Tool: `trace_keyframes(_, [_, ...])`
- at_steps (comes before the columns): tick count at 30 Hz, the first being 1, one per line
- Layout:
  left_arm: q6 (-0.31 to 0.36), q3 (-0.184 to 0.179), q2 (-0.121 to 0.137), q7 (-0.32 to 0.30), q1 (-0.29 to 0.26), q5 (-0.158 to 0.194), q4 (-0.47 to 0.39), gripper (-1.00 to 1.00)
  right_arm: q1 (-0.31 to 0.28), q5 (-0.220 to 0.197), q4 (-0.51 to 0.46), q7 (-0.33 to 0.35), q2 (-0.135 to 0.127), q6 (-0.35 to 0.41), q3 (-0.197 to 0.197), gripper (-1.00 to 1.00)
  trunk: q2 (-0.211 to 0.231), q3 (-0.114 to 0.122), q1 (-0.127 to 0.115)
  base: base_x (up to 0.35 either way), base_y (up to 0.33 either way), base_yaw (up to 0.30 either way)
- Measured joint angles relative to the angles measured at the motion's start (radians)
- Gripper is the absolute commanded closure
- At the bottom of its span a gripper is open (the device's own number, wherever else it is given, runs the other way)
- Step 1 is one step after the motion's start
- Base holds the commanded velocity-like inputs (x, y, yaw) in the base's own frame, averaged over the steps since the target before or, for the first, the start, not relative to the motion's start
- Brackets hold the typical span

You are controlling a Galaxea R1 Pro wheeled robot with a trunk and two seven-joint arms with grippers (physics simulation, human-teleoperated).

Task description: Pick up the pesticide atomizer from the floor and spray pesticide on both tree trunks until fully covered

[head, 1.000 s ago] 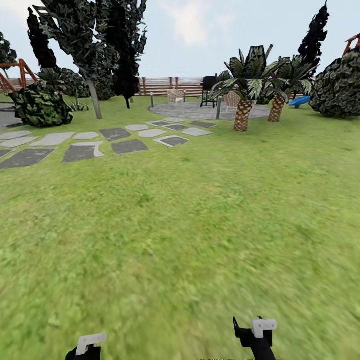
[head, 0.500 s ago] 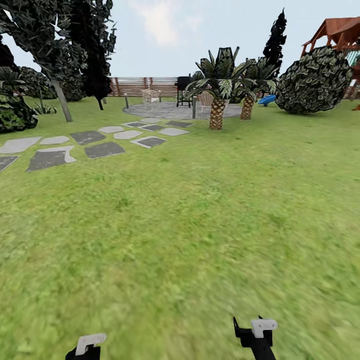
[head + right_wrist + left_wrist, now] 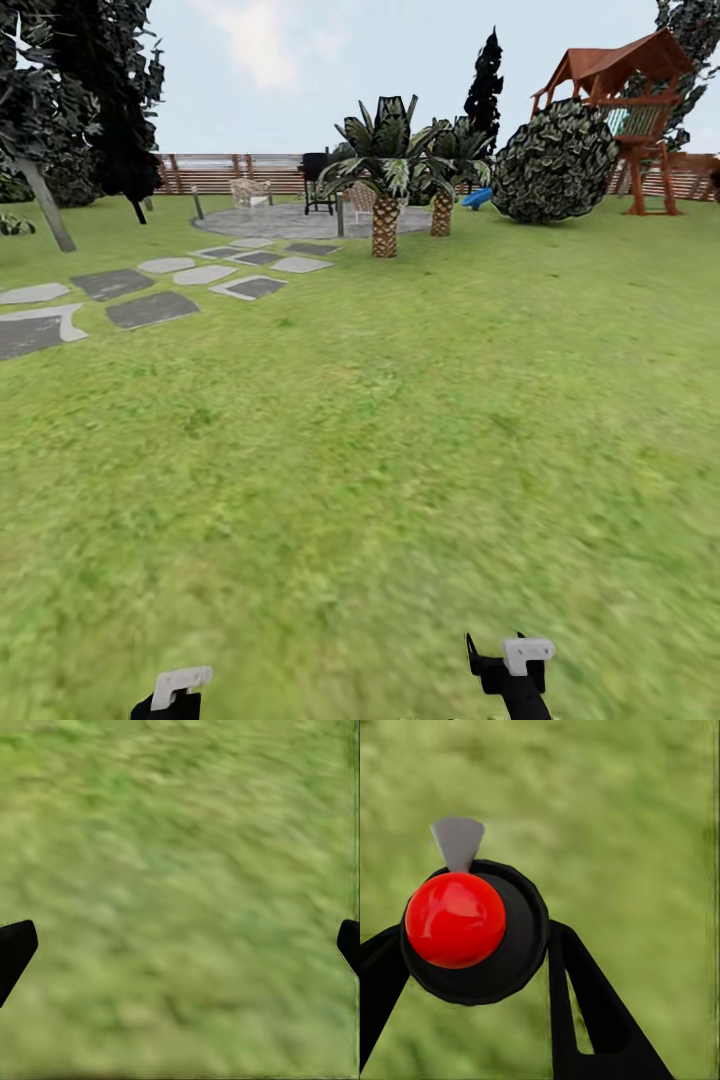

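Gripping a black sprayer point(image 3: 472, 934) with a red knob, the left end effector point(image 3: 472, 967) stays closed on it; right end effector point(image 3: 180, 945) spread wide, empty, over grass point(image 3: 400, 450). Beyond: stepping stones point(image 3: 150, 308), palms point(image 3: 385, 190), a leaning tree trunk point(image 3: 45, 205), fence point(image 3: 225, 172).

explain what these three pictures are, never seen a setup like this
It's a simulated wheeled robot with two arms, standing in a garden. The big picture comes from a camera on its head, looking forward and down. At the bottom edge you see its left tool and right tool. Ahead lie grass, grey stepping stones, two palms, a wooden play tower and a leaning tree. The other two pictures come from cameras on each wrist, looking along the fingers. The left tool seems to grip a spray bottle with a red top. The right one is open over grass, holding nothing.
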Motion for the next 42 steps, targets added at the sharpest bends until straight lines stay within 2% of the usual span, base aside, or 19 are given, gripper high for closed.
trace_keyframes(42, [0.002,0.000,0.003,0.008,0.000,0.000,0.000,1.00,0.000,0.000,0.000,0.000,0.000,0.000,0.000,-1.00,0.000,0.000,0.000,0.000,0.000,-0.300])
